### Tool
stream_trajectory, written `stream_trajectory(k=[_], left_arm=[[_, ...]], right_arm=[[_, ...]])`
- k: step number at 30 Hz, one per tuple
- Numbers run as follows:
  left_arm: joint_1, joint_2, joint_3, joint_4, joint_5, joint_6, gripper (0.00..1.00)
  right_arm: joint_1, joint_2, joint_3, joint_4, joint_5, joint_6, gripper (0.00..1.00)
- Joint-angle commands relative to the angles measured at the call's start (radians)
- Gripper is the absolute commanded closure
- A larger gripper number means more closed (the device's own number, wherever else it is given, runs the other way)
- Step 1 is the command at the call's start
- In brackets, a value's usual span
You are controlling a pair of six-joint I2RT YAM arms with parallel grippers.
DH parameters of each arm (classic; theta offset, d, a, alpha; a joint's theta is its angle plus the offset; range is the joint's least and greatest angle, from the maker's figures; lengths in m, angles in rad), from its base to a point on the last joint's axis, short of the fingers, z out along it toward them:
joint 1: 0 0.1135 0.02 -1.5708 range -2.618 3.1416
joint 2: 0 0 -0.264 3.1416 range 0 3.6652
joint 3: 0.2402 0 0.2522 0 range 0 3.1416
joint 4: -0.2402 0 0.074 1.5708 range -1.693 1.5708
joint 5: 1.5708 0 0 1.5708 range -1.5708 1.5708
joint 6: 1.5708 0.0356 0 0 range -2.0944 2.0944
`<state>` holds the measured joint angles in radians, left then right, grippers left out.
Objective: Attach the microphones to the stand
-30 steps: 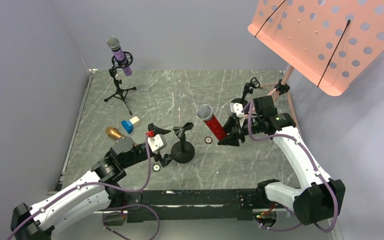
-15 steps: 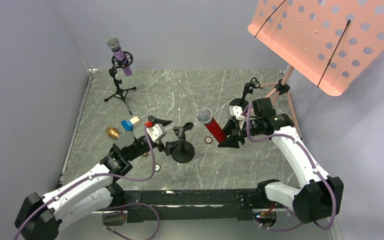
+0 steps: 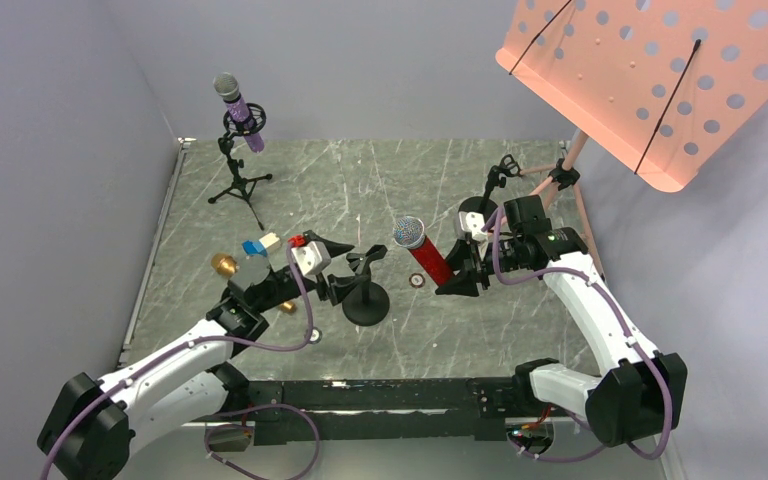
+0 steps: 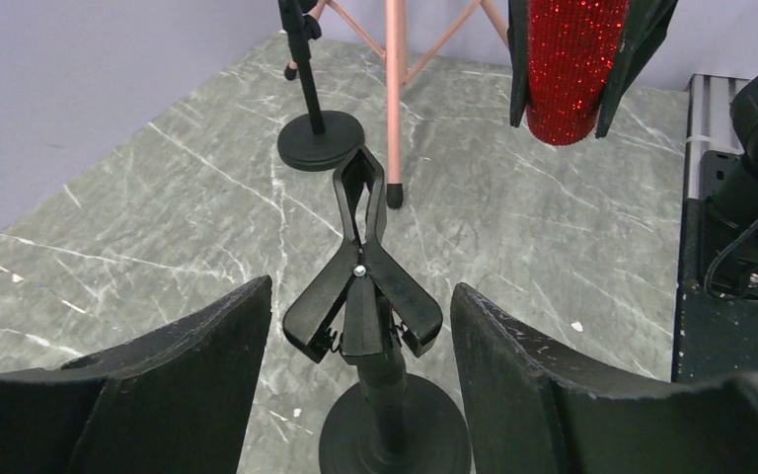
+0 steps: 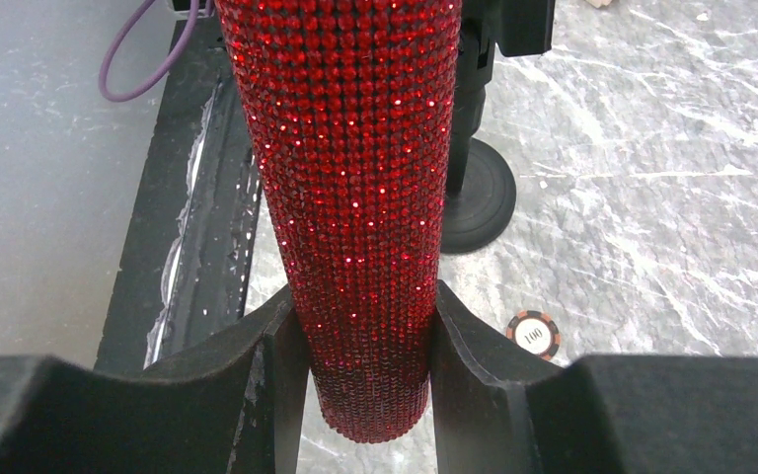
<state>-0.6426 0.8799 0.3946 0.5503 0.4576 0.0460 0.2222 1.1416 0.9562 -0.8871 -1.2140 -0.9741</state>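
Change: your left hand (image 3: 344,272) has moved away from the near edge and to the right since a second ago, closing on the clip stand (image 3: 366,290). Your right hand (image 3: 463,266) has hardly shifted.
Left hand: spread wide and holding nothing. Its wrist view shows one finger on each side of the clip's rear wings, both apart from them.
Clip stand: it stands upright on a round black base near the middle of the surface (image 3: 380,190). The spring clip (image 4: 360,286) on top has its pinching end pointing away from your left hand.
Right hand: you have it clamped on the red microphone (image 3: 426,256), with the fingers pressing both sides of the glitter body close to its lower end.
Red microphone: it is lifted off the surface just right of the clip stand. The silver mesh head is uppermost and leans left, and the tail hangs near a poker chip (image 3: 416,280) lying on the surface.
Purple microphone (image 3: 241,108): it is seated in the tripod stand (image 3: 239,172) at the far left corner, head up and tilted.
Gold microphone (image 3: 225,265): it lies on the surface at the left, partly hidden by your left arm, near a blue and white block (image 3: 258,245).
Far right: a pink music stand (image 3: 650,70) overhangs the corner, and a second clip stand (image 3: 498,176) stands by its legs, beyond your right hand.
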Motion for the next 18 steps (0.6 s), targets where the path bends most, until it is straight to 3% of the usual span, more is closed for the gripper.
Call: stream_trajectory(k=[1,8,13,15,18], left_arm=[[0.009,0.021,0.013,0.065,0.058,-0.022,0.3],[0.01,0.031,0.012,0.067,0.069,-0.019,0.43],[0.013,0.033,0.024,0.034,0.078,0.004,0.75],[0.013,0.029,0.025,0.023,0.076,0.016,0.82],[0.023,0.022,0.027,0.014,0.088,0.025,0.83]], right_arm=[[-0.006,-0.005,0.009,0.011,-0.063,-0.035,0.99],[-0.008,0.002,0.01,0.007,-0.065,-0.039,0.99],[-0.007,0.006,0.008,0.009,-0.062,-0.039,0.99],[-0.007,0.007,0.005,0.017,-0.057,-0.04,0.99],[-0.005,0.031,0.001,0.024,-0.044,-0.073,0.99]])
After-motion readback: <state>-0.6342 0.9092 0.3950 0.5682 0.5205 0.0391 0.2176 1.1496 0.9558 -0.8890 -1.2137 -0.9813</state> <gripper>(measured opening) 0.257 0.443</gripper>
